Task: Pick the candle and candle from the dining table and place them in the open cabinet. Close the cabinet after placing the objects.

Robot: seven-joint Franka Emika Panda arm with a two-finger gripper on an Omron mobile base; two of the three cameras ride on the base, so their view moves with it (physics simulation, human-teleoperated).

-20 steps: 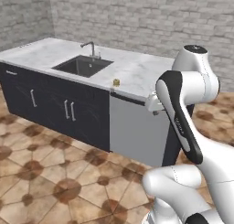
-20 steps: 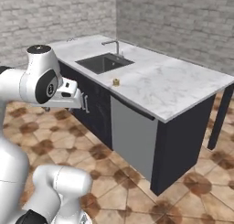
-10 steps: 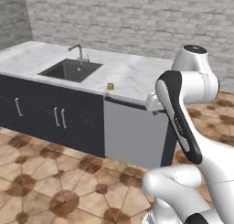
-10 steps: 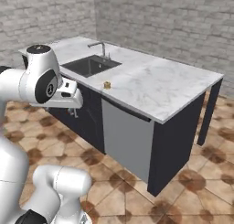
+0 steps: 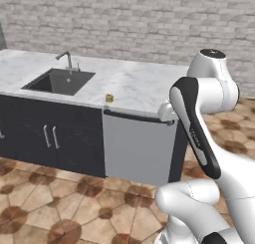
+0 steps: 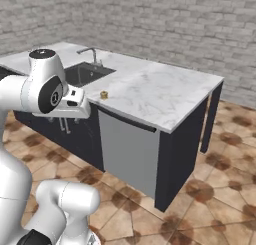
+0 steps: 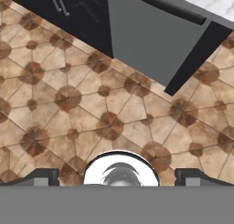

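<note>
Candle (image 5: 109,97) (image 6: 104,94): a small yellowish object that stood on the dining table (image 5: 144,83) (image 6: 165,96), close to the front edge of the marble worktop, between the black inset sink (image 5: 59,81) (image 6: 86,73) and the far right end of the top. It sat directly above the left end of the grey dishwasher front (image 5: 137,148) (image 6: 127,151) (image 7: 155,38); nothing touched it. The metal tap (image 5: 66,60) (image 6: 90,54) rose at the back edge of the sink. Dark doors (image 5: 50,138) (image 7: 77,13) with bar handles filled the front left of the dishwasher. The gripper (image 7: 118,175) hung over the patterned tile floor (image 7: 68,109), in front of the table and well apart from the candle; its fingertips (image 7: 41,176) stood spread wide with nothing between them. Brick wall (image 5: 129,24) behind.
</note>
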